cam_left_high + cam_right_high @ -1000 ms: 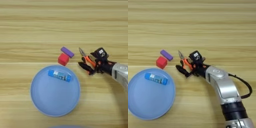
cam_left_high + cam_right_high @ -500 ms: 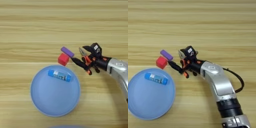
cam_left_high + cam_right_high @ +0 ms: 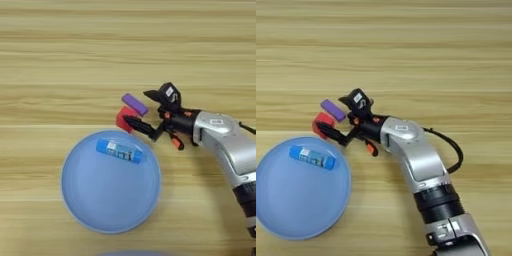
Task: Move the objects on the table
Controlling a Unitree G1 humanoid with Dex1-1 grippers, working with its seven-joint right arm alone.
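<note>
My right gripper [image 3: 159, 121] comes in from the right and is open and empty above the orange-handled pliers [image 3: 176, 143], which lie on the table [image 3: 60, 55]. A dark tip sticks out to the left from the gripper. It reaches the small red cube [image 3: 124, 117], just under the flat purple block [image 3: 135, 104]. The blue tube with a white label [image 3: 119, 151] lies in the upper part of the large light-blue plate [image 3: 100, 210], just below the cube. In the right eye view the gripper [image 3: 354, 128] sits beside the purple block [image 3: 332, 109].
The silver forearm [image 3: 416, 165] runs from the bottom right up to the middle, with a black cable [image 3: 453, 150] looping off its right side. Bare wood lies across the far half and the left of the table.
The gripper has moved left, from right of the blocks to right against the red cube. Cube, purple block, tube and plate lie where they were.
</note>
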